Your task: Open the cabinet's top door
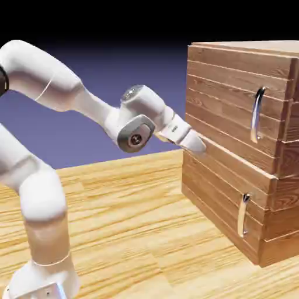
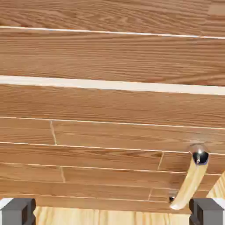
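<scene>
- Exterior view: showing the cabinet point(image 1: 233, 134) from 1 to 4 o'clock, with the top door point(image 1: 225, 87) filling its upper front.
- Placing the door's long silver handle point(image 1: 256, 115) between 2 and 3 o'clock, a part not appearing in the hand view.
- Also showing the white arm point(image 1: 96, 111), reaching in from 9 o'clock, with its hand point(image 1: 188, 139) ending just right of center, close by the seam between the two panels; hiding the finger tips from sight here.
- Hand view: revealing the gripper point(image 2: 112, 212) standing wide open and holding nothing, its tips sitting apart at about 7:30 and 4:30.
- Looking closely at the planks, with a pale seam point(image 2: 112, 85) running across just above center and the door's lower planks lying toward 12 o'clock.
- Catching the lower panel's curved handle point(image 2: 191, 182) between 4 and 5 o'clock, near one finger tip; in the exterior view, hanging at 4 o'clock.
- Showing the table point(image 2: 112, 218) in both views, peeking out at 6 o'clock in this one.
</scene>
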Controlling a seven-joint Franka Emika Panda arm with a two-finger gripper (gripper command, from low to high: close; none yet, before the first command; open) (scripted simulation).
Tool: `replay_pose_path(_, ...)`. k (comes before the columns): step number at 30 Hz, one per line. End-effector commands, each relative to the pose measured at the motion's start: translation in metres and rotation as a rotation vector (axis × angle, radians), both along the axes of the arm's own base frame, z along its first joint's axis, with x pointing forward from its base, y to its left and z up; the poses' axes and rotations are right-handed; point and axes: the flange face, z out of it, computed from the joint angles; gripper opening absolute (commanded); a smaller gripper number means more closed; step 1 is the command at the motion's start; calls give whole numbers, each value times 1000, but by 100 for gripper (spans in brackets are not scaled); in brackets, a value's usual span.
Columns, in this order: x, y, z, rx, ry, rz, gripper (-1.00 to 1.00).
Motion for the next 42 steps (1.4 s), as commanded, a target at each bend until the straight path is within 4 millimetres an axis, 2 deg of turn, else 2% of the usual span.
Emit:
replay_pose_path(1, 0, 2, 6, -37, -12, 38, 0)
replay_pose_path(12, -1, 20, 61, -461, -151, 407, 0)
replay_pose_path(22, -8, 18, 95, -878, -268, 665, 0)
replay_pose_path(32, -11, 1, 113, -1319, -349, 852, 0)
replay_pose_path(42, -5, -30, 113, -1775, -372, 978, 0)
